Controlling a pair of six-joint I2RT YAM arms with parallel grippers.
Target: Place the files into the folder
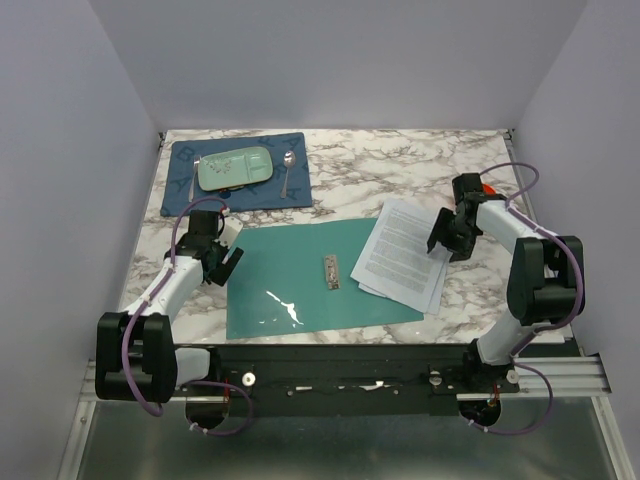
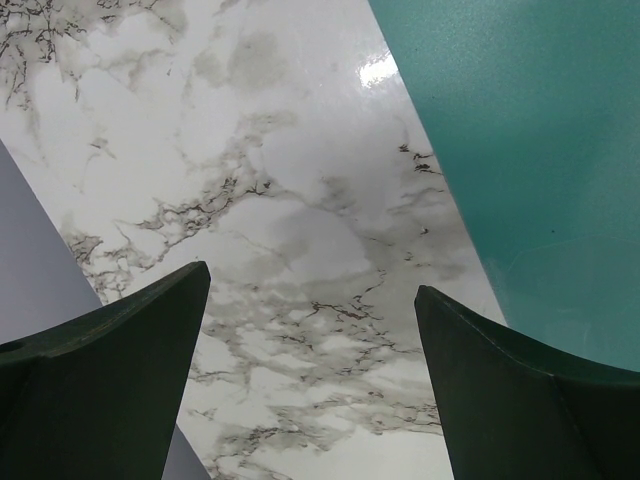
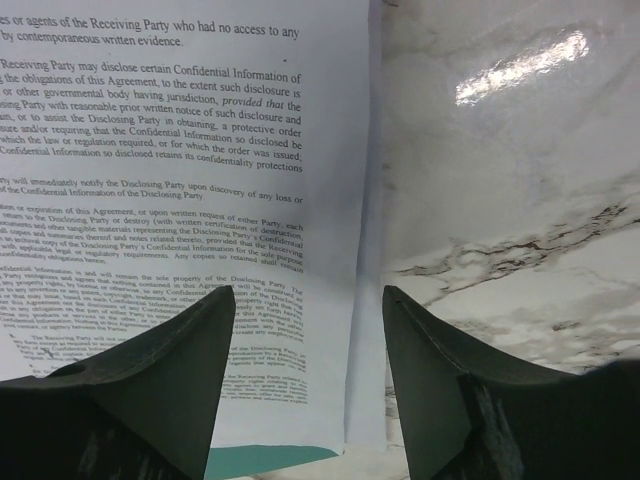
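Note:
The teal folder [image 1: 300,280] lies open and flat on the marble table, its metal clip [image 1: 331,271] near the middle. The files [image 1: 400,255], white printed sheets, lie fanned at the folder's right side, with their left half on it and their right edge past it. My right gripper [image 1: 445,240] hovers open over the files' right edge. The right wrist view shows that edge [image 3: 200,180] between its fingers [image 3: 309,290], with nothing gripped. My left gripper [image 1: 225,262] stands open over bare marble just left of the folder. In the left wrist view the folder [image 2: 540,150] is at the right of the empty gripper [image 2: 310,280].
At the back left lies a dark blue placemat [image 1: 190,160], with a pale green tray [image 1: 235,168] and a spoon [image 1: 288,170] on it. Pale walls close in the table [image 1: 420,160] on three sides. The arms' mounting rail [image 1: 340,380] runs along the near edge.

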